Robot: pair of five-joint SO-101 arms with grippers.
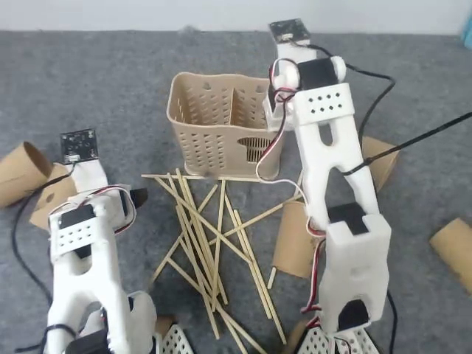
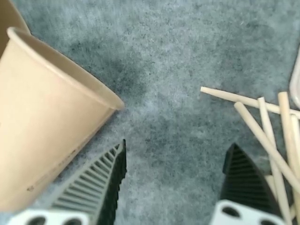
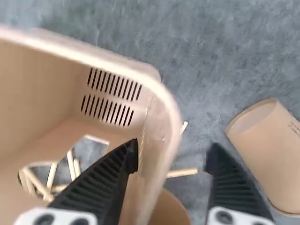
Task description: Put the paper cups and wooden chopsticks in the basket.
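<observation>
Right pincer (image 3: 173,144) spread astride basket (image 3: 47,93) wall; paper cup (image 3: 269,140) lying just beside on carpet (image 3: 211,56).

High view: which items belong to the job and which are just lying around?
Job:
- beige slotted plastic basket
- brown paper cups, lying on their sides around both arms
- pale wooden chopsticks, scattered in front of the basket

Lying about:
- black cables
- grey felt table cover

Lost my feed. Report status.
Left gripper jaws open beside paper cup. Right gripper jaws open astride basket wall. Chopsticks scattered on carpet.
</observation>
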